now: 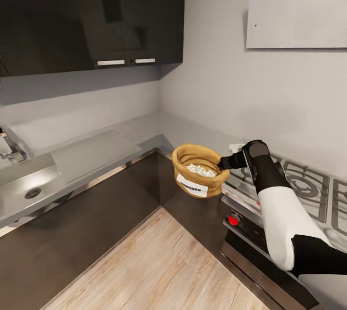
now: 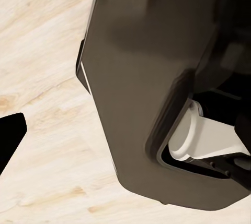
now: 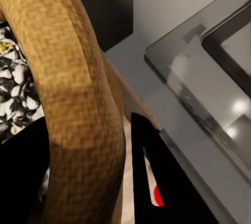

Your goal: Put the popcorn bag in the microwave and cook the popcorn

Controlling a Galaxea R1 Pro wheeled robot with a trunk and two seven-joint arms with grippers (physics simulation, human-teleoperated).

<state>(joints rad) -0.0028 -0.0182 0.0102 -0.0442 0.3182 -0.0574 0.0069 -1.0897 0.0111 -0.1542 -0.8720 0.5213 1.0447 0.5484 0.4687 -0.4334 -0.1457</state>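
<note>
A corner kitchen surrounds us: pale grey walls, dark upper cabinets with two short light handles, and an L-shaped grey countertop running over dark base units. At the far left of the head view a steel sink with a round drain is set into the worktop, and beside it lies a pale flat board. On the right run of the worktop we see the gas hob with its grey grates, and below it a dark appliance front bearing a red knob. The floor is light wood planking.

Our right arm reaches in from the lower right, and its right gripper has the popcorn bag by the rolled rim on the hob side. The bag hangs in the air in front of the inner corner of the counter, clear of the worktop, upright with its mouth up and white popcorn showing inside; its white label faces us. In the right wrist view the tan woven rim passes between the two dark fingers, which are closed against it, one inside the mouth and one outside.

In the left wrist view we see wood floor and a large dark, rounded body; one dark tip of the left gripper pokes in at the edge, and we cannot tell how far it is spread.
</note>
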